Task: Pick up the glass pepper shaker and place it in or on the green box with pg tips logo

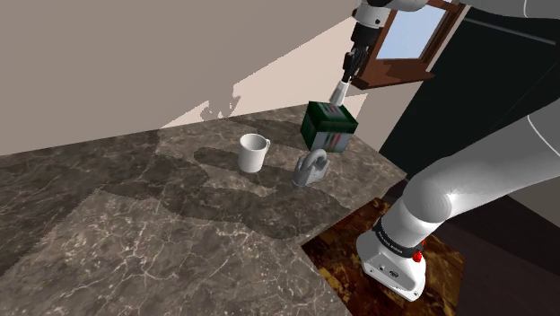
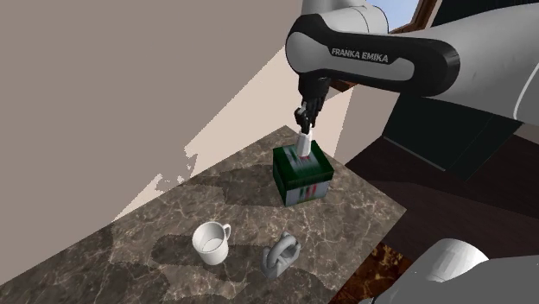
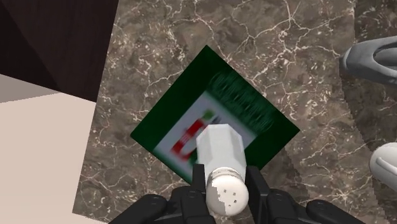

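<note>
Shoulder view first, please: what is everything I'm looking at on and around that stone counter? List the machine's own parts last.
counter: one, dark marbled brown, bearing the other things
box: one, green with a red and white label, at the counter's far end
shaker: one, whitish with a holed cap, over the box's top, clasped by the gripper
mug: one, white, upright, to the shoulder view's left of the box
looped object: one, grey, on the counter in front of the box
window: one, brown frame with a blue pane, behind the arm
arm: one, white with dark joints, reaching over the box
gripper: one, black, shut on the shaker
</note>
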